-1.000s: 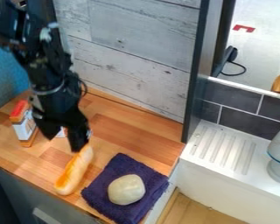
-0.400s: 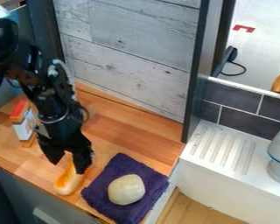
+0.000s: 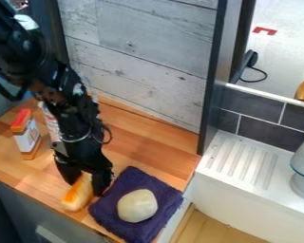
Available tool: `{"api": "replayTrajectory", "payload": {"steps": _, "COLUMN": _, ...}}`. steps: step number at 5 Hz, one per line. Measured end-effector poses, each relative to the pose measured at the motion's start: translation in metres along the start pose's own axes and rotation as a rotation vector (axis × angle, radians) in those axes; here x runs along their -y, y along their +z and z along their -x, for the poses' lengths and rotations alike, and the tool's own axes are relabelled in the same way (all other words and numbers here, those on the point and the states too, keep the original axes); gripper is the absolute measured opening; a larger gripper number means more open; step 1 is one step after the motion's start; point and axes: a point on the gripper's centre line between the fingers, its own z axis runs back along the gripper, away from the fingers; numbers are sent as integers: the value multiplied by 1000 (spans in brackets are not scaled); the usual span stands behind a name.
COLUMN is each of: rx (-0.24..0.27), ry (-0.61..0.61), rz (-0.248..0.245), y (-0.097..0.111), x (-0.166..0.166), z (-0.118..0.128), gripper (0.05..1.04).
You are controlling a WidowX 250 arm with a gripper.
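Right now the black gripper (image 3: 85,186) is pointing down over the near left part of the wooden counter (image 3: 145,152), its 2 fingers (image 3: 102,180) well apart. Between them is the far part of the bread (image 3: 76,198), which lies on the counter with its near end showing. Whether either finger touches the bread, I cannot tell.

Just right of the bread, a folded purple cloth (image 3: 110,204) lies near the counter's edge, with 1 pale round lump (image 3: 137,205) on top. Left of the arm, an orange and white box (image 3: 27,135) stands upright, and a white and red container (image 3: 52,121) is partly hidden behind the arm.

To the right is a white sink (image 3: 243,204) with a ridged drainboard (image 3: 240,161), and a white vessel (image 3: 303,166) with a blue line is at the right edge. Dark tiles (image 3: 262,130) are behind the drainboard, and pale wooden boards (image 3: 129,61) form the wall at the counter's far side.
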Motion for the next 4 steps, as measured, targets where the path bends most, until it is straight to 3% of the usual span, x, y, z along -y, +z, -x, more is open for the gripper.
{"api": "replayTrajectory", "payload": {"steps": 2, "rx": -44, "ry": -36, "rz": -47, "y": -12, "x": -6, "z": 0, "gripper": 944}}
{"api": "replayTrajectory", "payload": {"steps": 3, "rx": -56, "ry": -39, "rz": -47, "y": -17, "x": -7, "z": 2, "gripper": 780}}
{"api": "replayTrajectory", "payload": {"steps": 4, "rx": -56, "ry": -39, "rz": -49, "y": -17, "x": -8, "z": 2, "gripper": 770}}
